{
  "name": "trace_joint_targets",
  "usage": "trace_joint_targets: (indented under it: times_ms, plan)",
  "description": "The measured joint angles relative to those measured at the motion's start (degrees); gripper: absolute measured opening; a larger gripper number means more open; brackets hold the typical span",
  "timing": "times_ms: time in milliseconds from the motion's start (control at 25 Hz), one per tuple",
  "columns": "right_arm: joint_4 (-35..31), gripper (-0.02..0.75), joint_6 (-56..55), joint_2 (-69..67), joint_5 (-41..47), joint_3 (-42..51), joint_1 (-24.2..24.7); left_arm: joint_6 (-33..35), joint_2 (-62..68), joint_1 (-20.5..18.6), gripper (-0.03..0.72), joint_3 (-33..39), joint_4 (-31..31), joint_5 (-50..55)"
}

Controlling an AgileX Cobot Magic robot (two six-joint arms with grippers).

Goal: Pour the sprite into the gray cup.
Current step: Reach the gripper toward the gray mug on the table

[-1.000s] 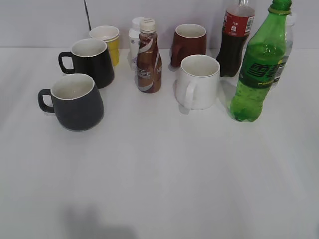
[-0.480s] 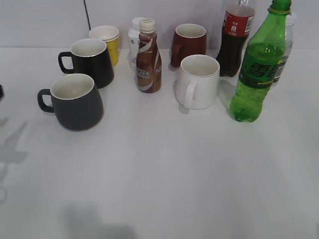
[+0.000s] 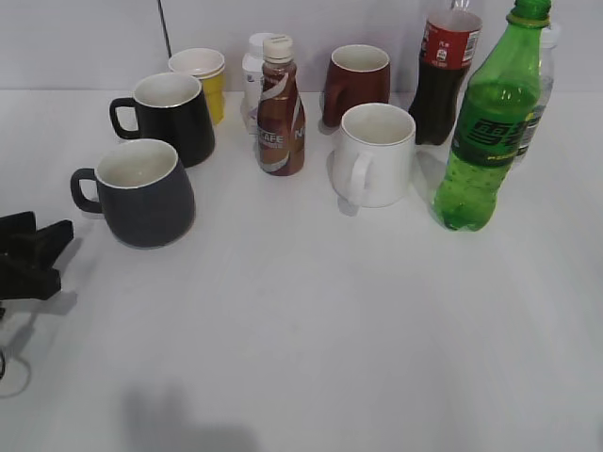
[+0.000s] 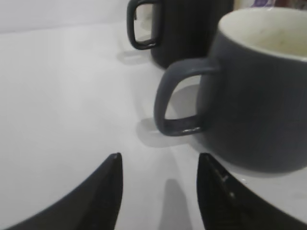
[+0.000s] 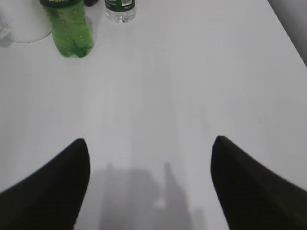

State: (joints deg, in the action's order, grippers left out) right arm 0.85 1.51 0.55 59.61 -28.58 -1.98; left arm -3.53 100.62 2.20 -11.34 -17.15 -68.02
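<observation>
The sprite, a tall green bottle, stands upright at the right; its bumpy base shows in the right wrist view. The gray cup stands at the left, handle pointing left, and fills the right of the left wrist view. My left gripper is open and empty at the left edge, just short of the cup's handle; its fingertips show in the left wrist view. My right gripper is open and empty over bare table, well short of the sprite, and is out of the exterior view.
A glossy black mug stands behind the gray cup. A yellow cup, a brown coffee bottle, a maroon mug, a white mug, a cola bottle and a small water bottle stand at the back.
My left gripper has come into the exterior view from the left edge and now sits beside the gray cup's handle. Nothing else moved.
</observation>
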Motion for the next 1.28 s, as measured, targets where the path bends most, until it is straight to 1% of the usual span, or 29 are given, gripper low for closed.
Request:
trace_joint_targets:
  times_ms: [440, 680, 760, 840, 880, 1040, 1080, 1280]
  plan:
    - [0.0, 0.589, 0.0, 0.0, 0.0, 0.0, 0.0, 0.2, 6.2, 0.0, 0.391, -7.7, -0.1, -1.2]
    - [0.0, 0.589, 0.0, 0.0, 0.0, 0.0, 0.0, 0.2, 7.9, 0.0, 0.391, -12.5, -3.4, -0.9]
    - [0.0, 0.589, 0.0, 0.0, 0.0, 0.0, 0.0, 0.2, 8.7, 0.0, 0.378, -14.2, -4.0, -0.6]
    - [0.0, 0.589, 0.0, 0.0, 0.0, 0.0, 0.0, 0.2, 9.4, 0.1, 0.335, -15.6, -4.7, -0.2]
    - [0.0, 0.589, 0.0, 0.0, 0.0, 0.0, 0.0, 0.2, 9.7, 0.2, 0.295, -16.2, -5.0, 0.2]
    - [-0.8, 0.589, 0.0, 0.0, 0.0, 0.0, 0.0, 0.6, 10.0, 1.5, 0.082, -17.8, -5.1, 1.8]
    - [-0.8, 0.589, 0.0, 0.0, 0.0, 0.0, 0.0, 0.5, 10.0, 1.8, 0.050, -17.9, -5.1, 2.2]
    - [-5.2, 0.589, 0.8, 0.0, -0.4, -0.2, 0.0, 0.6, 9.9, 2.8, 0.050, -17.9, -5.7, 2.5]
